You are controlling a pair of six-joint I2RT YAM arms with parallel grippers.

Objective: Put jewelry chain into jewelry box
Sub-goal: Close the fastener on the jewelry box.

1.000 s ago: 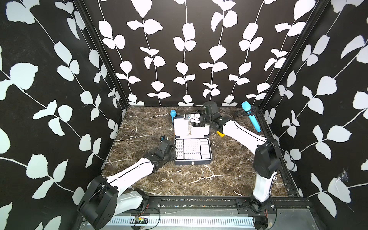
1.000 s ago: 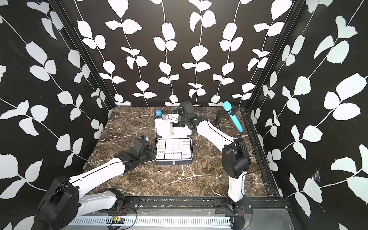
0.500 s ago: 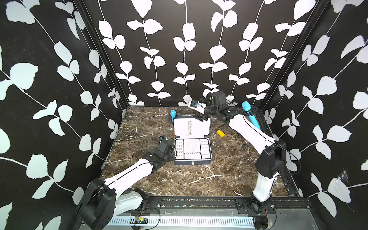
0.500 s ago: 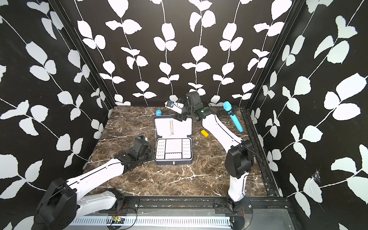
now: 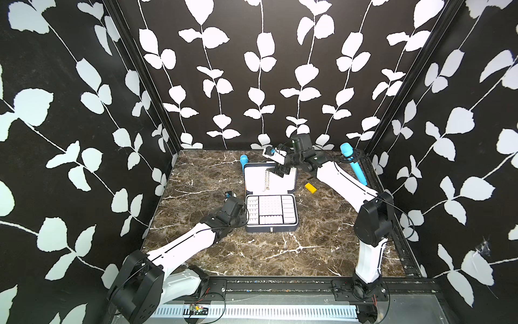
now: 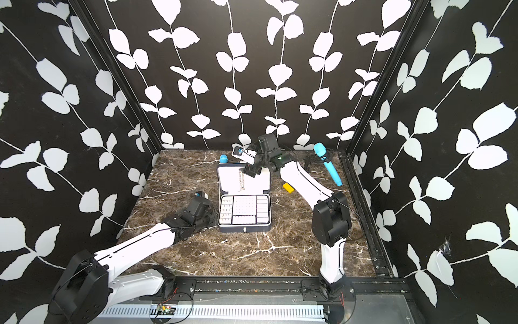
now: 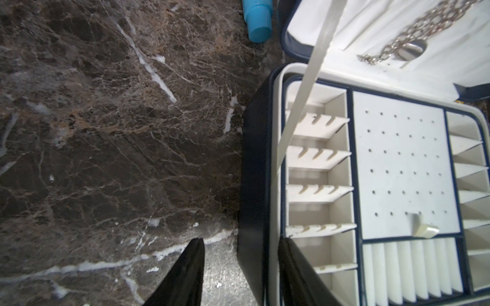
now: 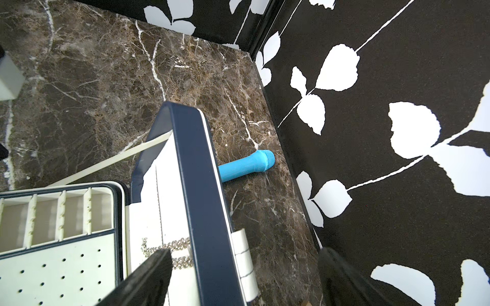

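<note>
The jewelry chain [image 5: 266,179] lies stretched down the white lining of the open lid, in the upper half of the jewelry box [image 5: 283,227] at the centre of both top views; its lower end sits just above the hinge line, short of the tray; so the chain is inside the case but in no compartment. The right hand [image 8: 244,278] hangs over the lid's far edge with its jaws spread wide, one on each side of that edge, gripping nothing; the release looks done. The left hand [image 7: 241,254], at the lower middle of the left wrist view, stands part open astride the box's side wall, one finger on the counter [image 7: 106,132] side, one in the tray; whether it presses the wall I cannot tell. Left, by my reckoning: draw the right arm clear, and perhaps shut the lid.
</note>
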